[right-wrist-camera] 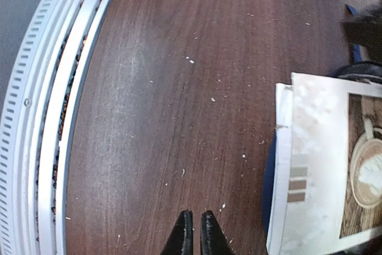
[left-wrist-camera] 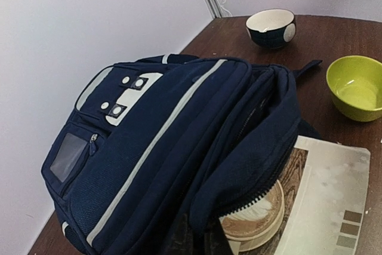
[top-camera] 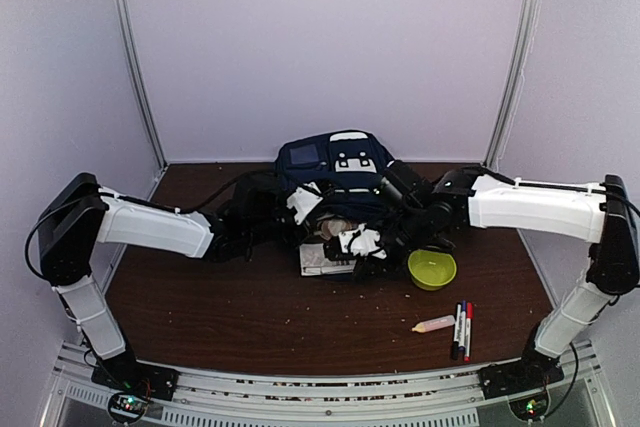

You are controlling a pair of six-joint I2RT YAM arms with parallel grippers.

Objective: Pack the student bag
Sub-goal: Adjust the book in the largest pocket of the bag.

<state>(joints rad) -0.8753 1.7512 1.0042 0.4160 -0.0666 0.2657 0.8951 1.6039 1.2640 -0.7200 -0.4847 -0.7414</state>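
The student bag (top-camera: 332, 161), navy with a thin white stripe, lies at the back middle of the table and fills the left wrist view (left-wrist-camera: 155, 147). My left gripper (top-camera: 312, 209) is shut on the fabric edge of the bag's opening, its fingers only dark shapes at the bottom of the left wrist view. A white book with a coffee-cup picture (left-wrist-camera: 328, 201) (right-wrist-camera: 316, 165) lies partly under that raised edge. My right gripper (right-wrist-camera: 196, 234) hovers over bare table just in front of the book, shut with nothing between its fingertips.
A green bowl (top-camera: 432, 269) (left-wrist-camera: 357, 88) sits right of the book. A dark bowl with a white inside (left-wrist-camera: 271, 27) stands further back. Markers (top-camera: 462, 327) and a small cream tube (top-camera: 433, 324) lie at the front right. The table's ribbed near rail (right-wrist-camera: 42, 117) runs close by.
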